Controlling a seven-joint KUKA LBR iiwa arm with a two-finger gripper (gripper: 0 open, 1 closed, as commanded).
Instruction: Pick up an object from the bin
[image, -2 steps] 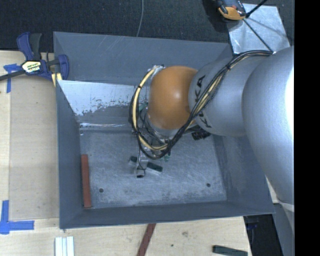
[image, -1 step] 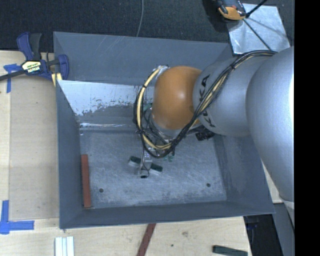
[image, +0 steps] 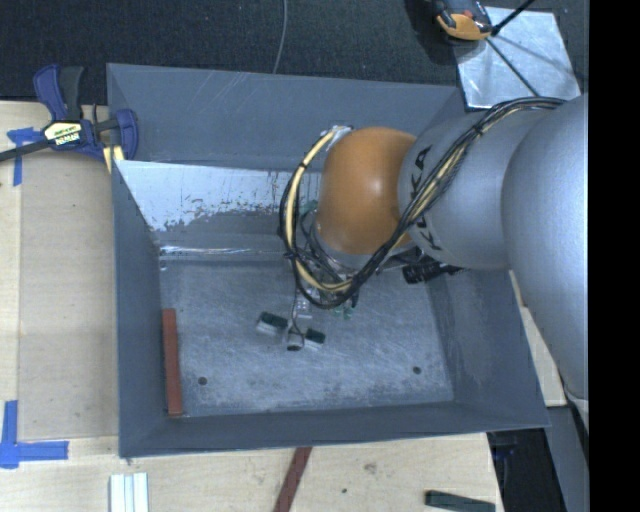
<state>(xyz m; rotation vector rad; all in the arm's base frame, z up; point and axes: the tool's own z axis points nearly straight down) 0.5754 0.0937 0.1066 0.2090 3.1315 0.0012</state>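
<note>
**Red-brown bar (image: 172, 361) lies well to the view's left of the open fingers**

The red-brown bar is a slim, flat stick on the floor of the grey bin (image: 138, 330), right at the foot of the left wall. Its long axis runs up and down the view, parallel to that wall. It is the one loose thing I can make out on the floor.

The gripper (image: 292, 330) hangs low over the middle of the floor, under the arm's orange cover (image: 365, 190) and its loop of cables. Its fingers (image: 270, 323) are spread apart, one dark pad to the view's left and the other to the right and slightly lower. Nothing from the bin is visibly held between them. A small grey piece shows between the pads, which I take to be part of the gripper itself.

The coming move turns on one relation. The bar is well apart from the fingers, to the view's left and a little nearer the bottom edge, with bare floor between. The fingers open roughly across the view, so they already lie crosswise to the bar's long axis, which suits a pinch across its narrow width. In my judgement the difficulty is the wall. The bar sits so close to it that the left finger may find little room to drop in on that side.
</note>
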